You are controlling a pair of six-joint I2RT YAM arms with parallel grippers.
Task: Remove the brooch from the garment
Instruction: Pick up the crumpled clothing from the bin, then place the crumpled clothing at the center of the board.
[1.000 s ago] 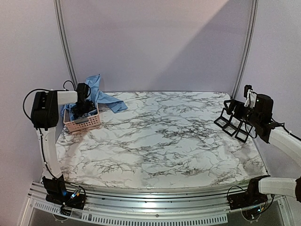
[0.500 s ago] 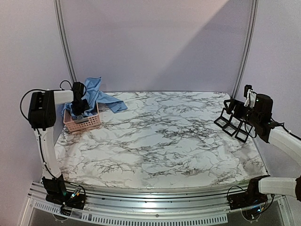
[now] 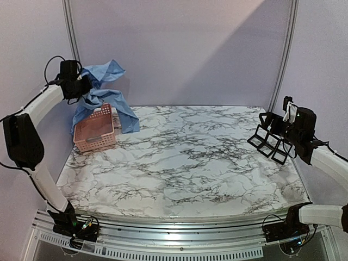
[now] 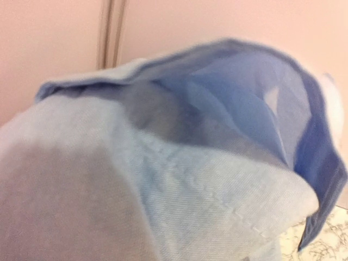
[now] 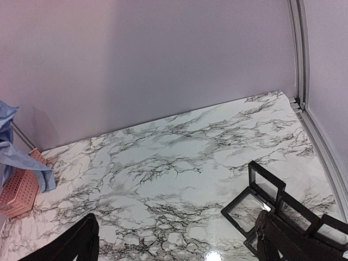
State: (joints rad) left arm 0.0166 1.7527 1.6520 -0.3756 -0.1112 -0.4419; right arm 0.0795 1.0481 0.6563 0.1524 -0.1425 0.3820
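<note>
The garment (image 3: 109,73), a light blue shirt, is shown bunched and held aloft in the closed left gripper (image 3: 86,88), its folds hung around the pink basket (image 3: 97,136), while the right gripper (image 5: 176,231) is held wide open, grasping nothing, near three open black cases (image 3: 269,142).
</note>
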